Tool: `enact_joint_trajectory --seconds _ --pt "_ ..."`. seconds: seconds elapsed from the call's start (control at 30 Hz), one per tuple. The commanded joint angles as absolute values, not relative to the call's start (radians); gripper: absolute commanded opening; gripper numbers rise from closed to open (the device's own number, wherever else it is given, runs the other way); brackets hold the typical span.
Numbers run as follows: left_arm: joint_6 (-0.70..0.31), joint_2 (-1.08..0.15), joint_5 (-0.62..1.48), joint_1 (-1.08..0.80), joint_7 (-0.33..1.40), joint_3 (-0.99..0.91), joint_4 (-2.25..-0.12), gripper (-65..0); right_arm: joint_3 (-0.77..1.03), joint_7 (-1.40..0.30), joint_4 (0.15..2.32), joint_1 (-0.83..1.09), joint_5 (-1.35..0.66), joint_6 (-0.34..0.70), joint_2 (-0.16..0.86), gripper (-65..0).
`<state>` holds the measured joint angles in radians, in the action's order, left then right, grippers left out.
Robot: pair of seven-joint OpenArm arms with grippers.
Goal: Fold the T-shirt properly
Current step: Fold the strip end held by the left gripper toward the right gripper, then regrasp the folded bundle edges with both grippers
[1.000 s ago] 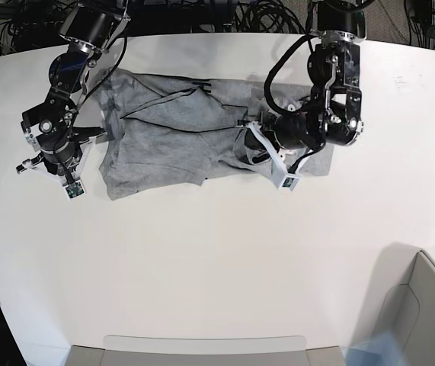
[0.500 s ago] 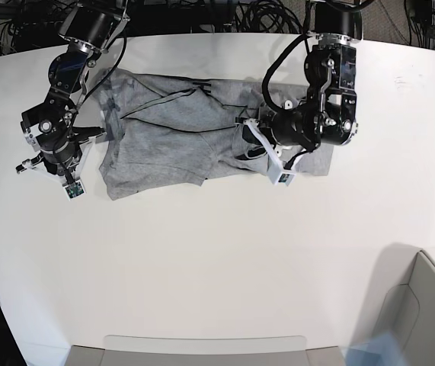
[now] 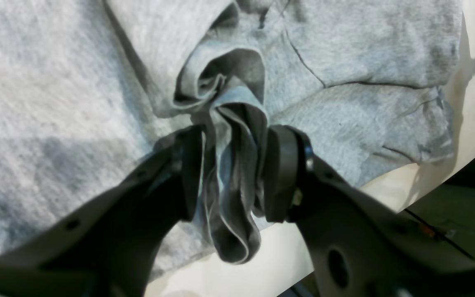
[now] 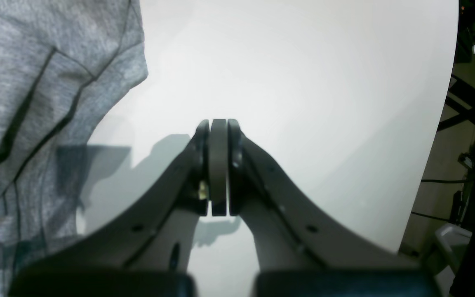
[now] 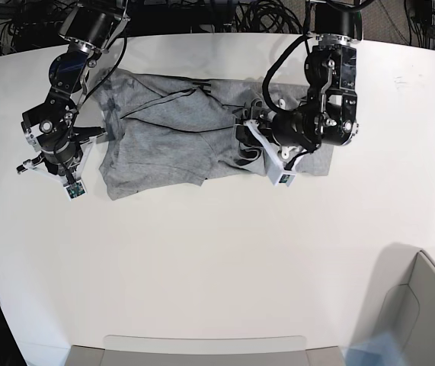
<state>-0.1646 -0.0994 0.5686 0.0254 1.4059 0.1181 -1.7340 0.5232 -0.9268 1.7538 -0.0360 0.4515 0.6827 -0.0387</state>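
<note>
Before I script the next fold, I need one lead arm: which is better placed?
Left, probably. Its fingers flank a bunched fold of the T-shirt, spread too wide to pinch it. The right fingers are pressed shut over bare table, beside the shirt's edge.

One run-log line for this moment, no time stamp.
heather-grey cotton T-shirt: crumpled, unfolded on white table | left gripper: fingers apart, bunched fabric between | right gripper: shut, empty, beside shirt
</note>
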Motion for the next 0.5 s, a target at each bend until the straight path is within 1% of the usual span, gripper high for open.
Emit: enact_joint_trajectory --seconds 0.0,0.07,0.13,0.27,0.33,0.4,0.47 --pt "-0.166 -0.097 0.584 0.041 1.396 0.116 -1.755 -39.6 0.521 -0.914 1.77 -0.054 0.452 0.698 -0.031 -65.0" --pt "-0.166 -0.097 0.59 0.042 1.396 0.116 -1.77 -39.6 0.521 -0.914 1.77 -0.054 0.452 0.698 -0.031 -65.0" --pt "-0.168 -0.101 0.622 0.042 1.396 0.114 -1.828 -39.6 0.524 -0.914 1.77 -0.059 0.452 0.698 -0.031 -65.0" --pt "-0.166 -0.104 0.76 0.039 1.396 0.104 -1.977 -39.6 0.527 -0.918 1.771 -0.065 0.45 0.698 -0.031 -65.0" --pt "-0.162 -0.104 0.802 0.041 1.396 0.079 -1.986 -39.6 0.527 -0.918 1.776 -0.07 0.45 0.698 -0.031 -57.9" --pt "-0.162 -0.104 0.817 0.042 1.396 0.051 -1.98 -39.6 0.544 -0.918 1.778 -0.073 0.446 0.698 -0.038 -47.5" --pt "-0.162 -0.104 0.817 0.042 1.396 0.035 -1.98 -39.6 0.596 -0.918 1.779 -0.073 0.387 0.698 -0.039 -37.8"
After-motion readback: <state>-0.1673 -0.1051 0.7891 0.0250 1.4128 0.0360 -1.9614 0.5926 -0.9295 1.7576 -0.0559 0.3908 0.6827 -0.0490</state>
